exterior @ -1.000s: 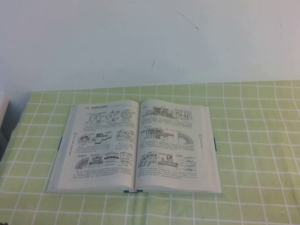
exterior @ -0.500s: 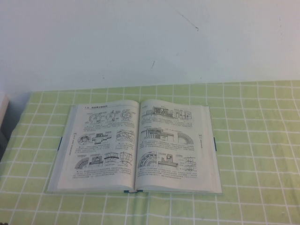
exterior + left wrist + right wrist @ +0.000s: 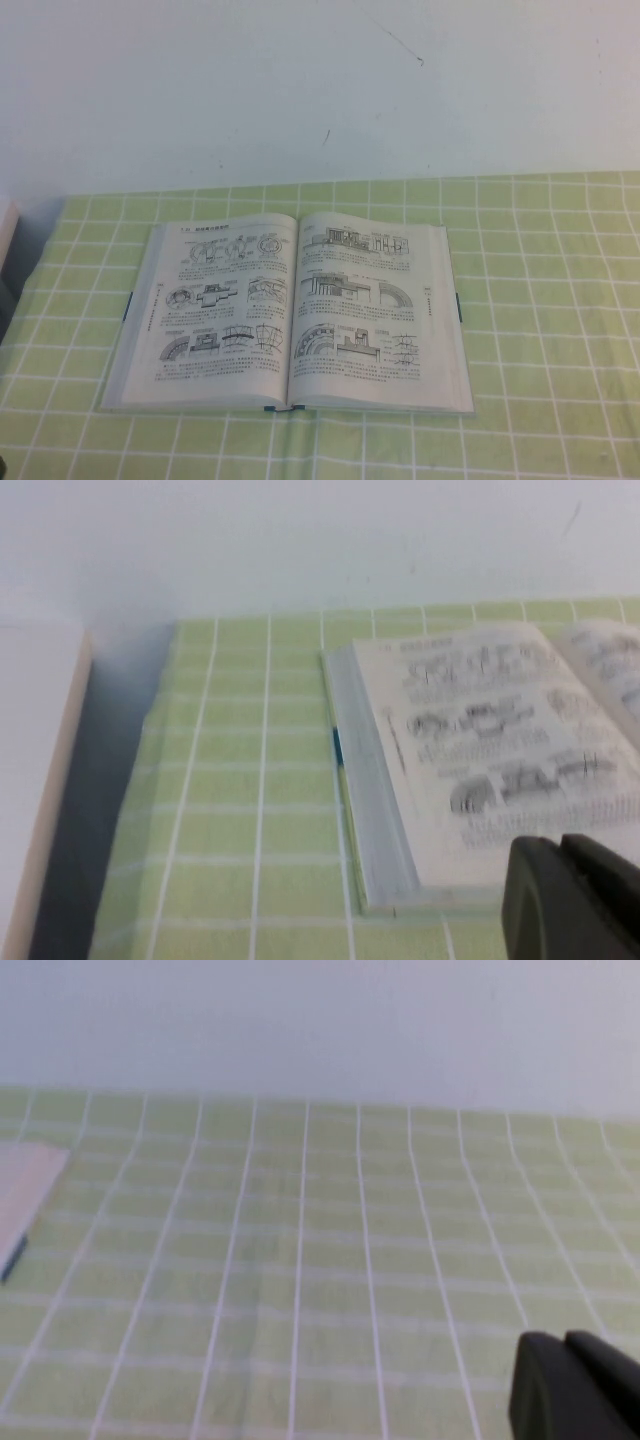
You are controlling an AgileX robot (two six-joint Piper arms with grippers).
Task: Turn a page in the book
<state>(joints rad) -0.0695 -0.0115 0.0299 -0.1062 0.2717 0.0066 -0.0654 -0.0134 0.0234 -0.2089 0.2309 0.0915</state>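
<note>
Green checked cloth (image 3: 540,300) holds the book (image 3: 290,310), open flat since a second ago. We see nothing moved: page (image 3: 370,310) unturned, right gripper (image 3: 575,1385) pinched shut at four o'clock, left gripper (image 3: 570,895) at four o'clock, can't tell.

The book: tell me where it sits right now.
In the high view the book lies open and flat on the green checked tablecloth, left of centre, with no hand near it.

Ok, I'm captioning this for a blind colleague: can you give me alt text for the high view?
A thick book lies open and flat on a green checked tablecloth, its white pages filled with black line drawings, before a plain white wall. Neither the left gripper nor the right gripper appears in this view.
</note>
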